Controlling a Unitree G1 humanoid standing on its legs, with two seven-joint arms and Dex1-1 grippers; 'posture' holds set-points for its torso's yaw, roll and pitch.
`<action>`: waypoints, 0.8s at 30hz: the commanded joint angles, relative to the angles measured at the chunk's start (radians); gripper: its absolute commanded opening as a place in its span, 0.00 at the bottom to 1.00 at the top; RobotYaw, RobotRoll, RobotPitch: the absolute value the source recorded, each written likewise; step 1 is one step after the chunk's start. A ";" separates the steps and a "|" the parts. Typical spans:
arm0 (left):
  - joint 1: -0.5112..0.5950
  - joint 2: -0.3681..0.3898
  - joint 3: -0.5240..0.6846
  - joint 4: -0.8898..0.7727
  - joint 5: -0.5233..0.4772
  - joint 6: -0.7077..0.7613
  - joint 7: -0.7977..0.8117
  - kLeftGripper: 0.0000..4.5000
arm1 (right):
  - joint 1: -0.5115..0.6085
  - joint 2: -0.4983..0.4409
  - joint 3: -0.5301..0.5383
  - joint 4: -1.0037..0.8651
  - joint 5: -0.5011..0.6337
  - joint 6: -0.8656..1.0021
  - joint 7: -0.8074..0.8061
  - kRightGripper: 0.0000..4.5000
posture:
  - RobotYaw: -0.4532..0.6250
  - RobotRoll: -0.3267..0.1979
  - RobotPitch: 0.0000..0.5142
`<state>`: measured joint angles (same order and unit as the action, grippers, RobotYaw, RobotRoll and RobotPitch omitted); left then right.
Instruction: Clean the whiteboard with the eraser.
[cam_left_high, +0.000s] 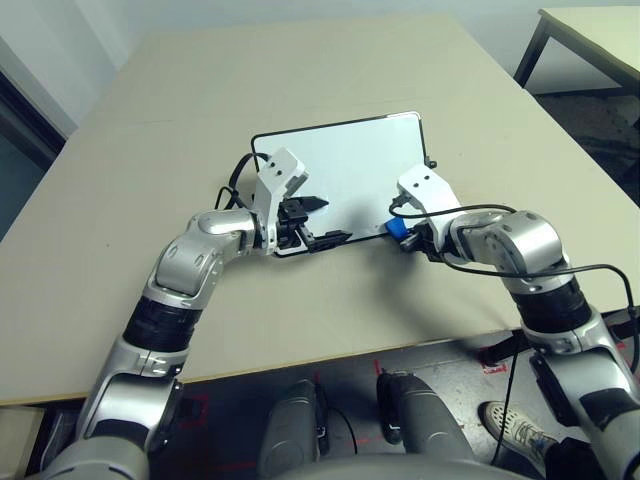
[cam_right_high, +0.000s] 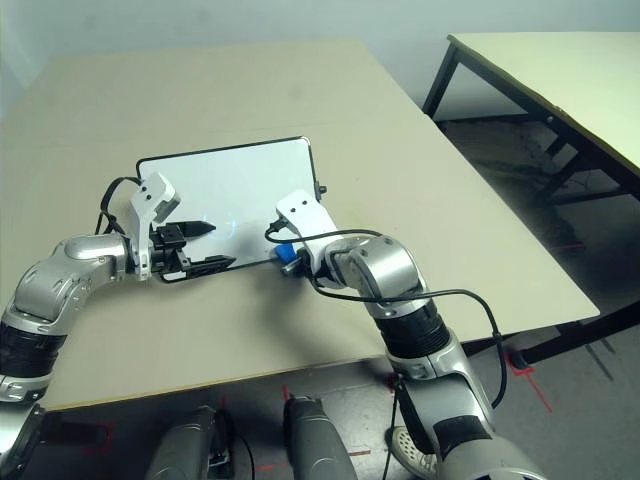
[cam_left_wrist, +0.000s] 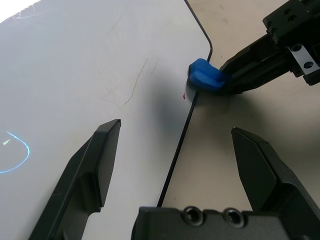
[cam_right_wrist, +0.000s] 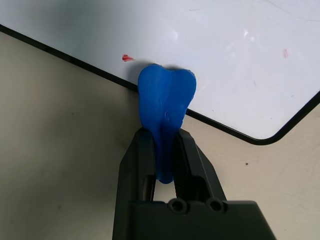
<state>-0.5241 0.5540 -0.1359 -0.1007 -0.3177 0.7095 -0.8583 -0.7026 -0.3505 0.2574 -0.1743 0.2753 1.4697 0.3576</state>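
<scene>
While the whiteboard is lying flat on the table, here's how everything is sitting:

whiteboard (cam_left_high: 350, 165): lying flat on the beige table (cam_left_high: 200, 100), long side facing the robot, glossy white with a thin black frame. A small red mark is showing right by the near edge, plus a few faint thin scribbles further in.

eraser (cam_right_wrist: 165, 107): it's getting squeezed between the right gripper's two fingers, sticking out past the fingertips. The blue tip is pressing down right on the board's near edge, overlapping the black frame, close to the near right corner and just beside that red mark.

right gripper (cam_right_wrist: 164, 145): jaws are pinching tight on the eraser, angling down toward the board edge from the robot's side.

left gripper (cam_left_wrist: 175, 150): jaws are standing wide apart, holding nothing. It's hovering over the near edge of the board toward the near left corner, with one finger over the white surface and the other over bare table, so the black frame is running between them. The eraser is sitting well ahead of these fingers, not between them.
</scene>
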 joint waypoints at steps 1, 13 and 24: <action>0.009 0.000 -0.015 -0.004 0.000 0.005 -0.003 1.00 | -0.007 0.034 0.010 -0.019 0.013 0.017 -0.004 0.10 | 0.32 0.62 0.28; 0.022 0.009 -0.002 -0.024 -0.005 0.018 0.005 1.00 | -0.006 0.103 0.056 -0.022 0.011 0.024 -0.008 0.10 | 0.34 0.62 0.29; 0.024 0.001 -0.006 -0.028 -0.008 0.022 0.015 1.00 | -0.009 -0.048 0.034 0.048 -0.008 -0.020 0.028 0.10 | 0.33 0.62 0.29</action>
<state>-0.5029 0.5571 -0.1344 -0.1179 -0.3211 0.7261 -0.8458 -0.7100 -0.3801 0.2979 -0.1630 0.2798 1.4451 0.3948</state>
